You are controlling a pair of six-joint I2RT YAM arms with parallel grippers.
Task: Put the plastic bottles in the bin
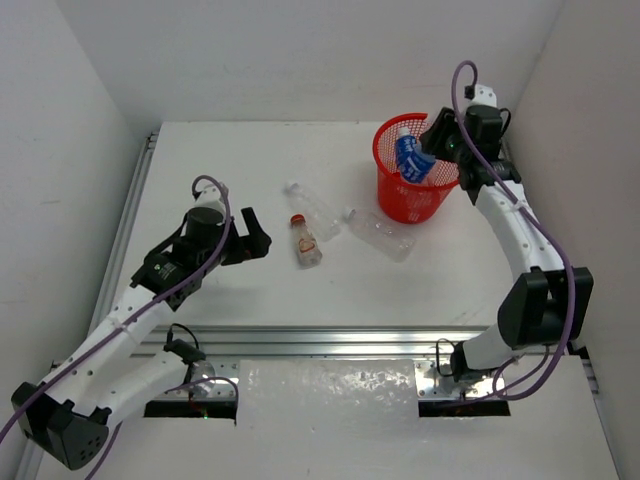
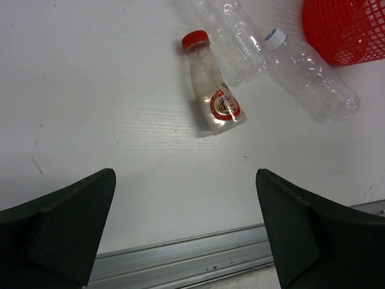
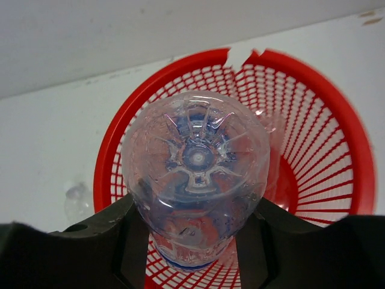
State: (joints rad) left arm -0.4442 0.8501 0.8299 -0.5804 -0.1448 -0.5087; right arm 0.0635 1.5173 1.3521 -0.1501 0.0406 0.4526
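Note:
The red mesh bin [image 1: 432,203] stands at the back right; its notched rim [image 3: 114,144] fills the right wrist view. My right gripper [image 1: 430,152] [image 3: 192,241] is opening to let go of a clear blue-labelled bottle [image 1: 411,158] [image 3: 195,162], base-up over the bin's mouth. On the table lie three bottles: a red-capped bottle [image 1: 306,241] [image 2: 213,99] and two clear unlabelled ones [image 1: 312,205] [image 1: 381,234] [image 2: 239,37] [image 2: 313,81]. My left gripper [image 1: 258,232] [image 2: 186,229] is open and empty, left of the red-capped bottle.
A metal rail [image 1: 330,340] [image 2: 180,256] runs along the table's near edge. White walls close in the table at the back and on both sides. Another clear bottle seems to lie inside the bin [image 3: 274,138].

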